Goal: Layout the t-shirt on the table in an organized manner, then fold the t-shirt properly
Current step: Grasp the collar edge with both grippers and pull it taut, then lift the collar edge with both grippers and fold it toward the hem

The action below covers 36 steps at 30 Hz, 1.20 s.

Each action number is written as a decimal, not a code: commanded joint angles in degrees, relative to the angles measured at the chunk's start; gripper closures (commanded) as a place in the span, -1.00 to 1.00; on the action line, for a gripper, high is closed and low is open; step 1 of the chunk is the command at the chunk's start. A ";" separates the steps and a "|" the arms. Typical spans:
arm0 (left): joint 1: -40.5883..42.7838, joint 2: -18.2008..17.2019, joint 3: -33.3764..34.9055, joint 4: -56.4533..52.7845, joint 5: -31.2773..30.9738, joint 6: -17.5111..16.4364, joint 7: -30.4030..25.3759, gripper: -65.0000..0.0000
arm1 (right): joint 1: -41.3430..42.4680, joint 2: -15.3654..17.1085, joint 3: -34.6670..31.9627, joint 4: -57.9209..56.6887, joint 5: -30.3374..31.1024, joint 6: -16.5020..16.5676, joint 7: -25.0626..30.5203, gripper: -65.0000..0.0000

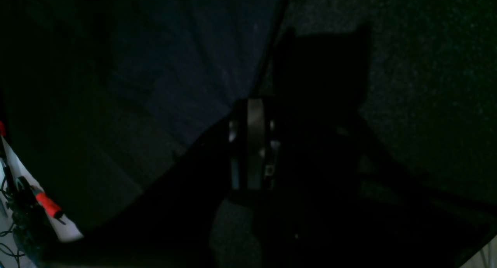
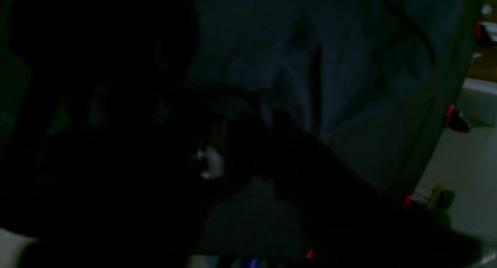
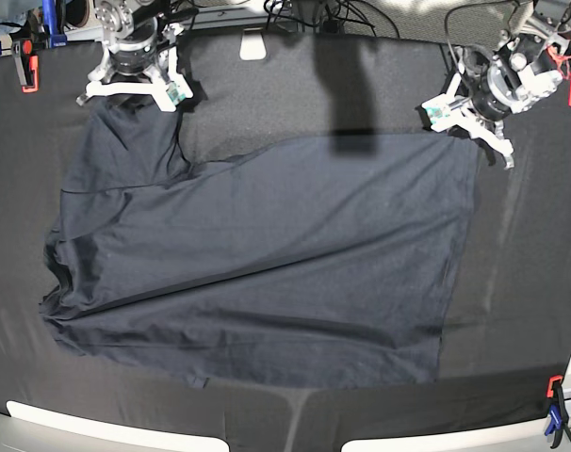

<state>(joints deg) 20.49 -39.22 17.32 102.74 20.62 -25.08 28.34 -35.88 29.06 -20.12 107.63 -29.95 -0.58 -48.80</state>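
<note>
Lying creased, soft navy t-shirt (image 3: 267, 273), matte black table (image 3: 540, 282), left fingers (image 3: 469, 127) clamped on its corner, right fingers' (image 3: 135, 94) state unclear.

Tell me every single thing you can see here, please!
t-shirt: one, dark navy-grey, spread across the middle of the table, still creased.
table: one, covered in black cloth, under everything.
clamps: red ones at the far corners, one blue-and-red at the near corner by the left arm.
cables: several, black, behind the far edge.
right pincer: one, white and black, on the shirt's far corner.
left pincer: one, white and black, shut on the shirt's other far corner.
</note>
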 commanded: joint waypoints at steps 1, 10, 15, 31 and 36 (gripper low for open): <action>-0.02 -0.79 -0.24 0.52 0.35 0.24 0.37 1.00 | -0.37 0.46 0.26 -0.02 -0.22 0.50 -2.05 0.96; 0.02 -0.68 -0.24 0.55 0.28 0.24 6.40 1.00 | -3.78 1.14 0.26 4.72 -3.50 0.55 -3.72 1.00; 0.09 -0.66 -0.24 0.55 -3.78 0.26 16.98 1.00 | -11.50 5.16 0.26 11.45 -7.87 -0.74 -5.35 1.00; 10.34 -0.83 -0.39 16.85 -6.58 3.82 24.94 1.00 | -34.25 14.93 0.26 21.59 -19.17 -10.34 -12.46 1.00; 10.95 -0.83 -0.39 20.02 -6.54 4.81 32.00 1.00 | -39.12 14.93 0.26 21.64 -25.29 -12.22 -15.06 1.00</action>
<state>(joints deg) 31.42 -39.40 17.26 121.67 13.50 -20.97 60.36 -74.41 43.64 -19.94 128.38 -54.00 -11.60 -63.37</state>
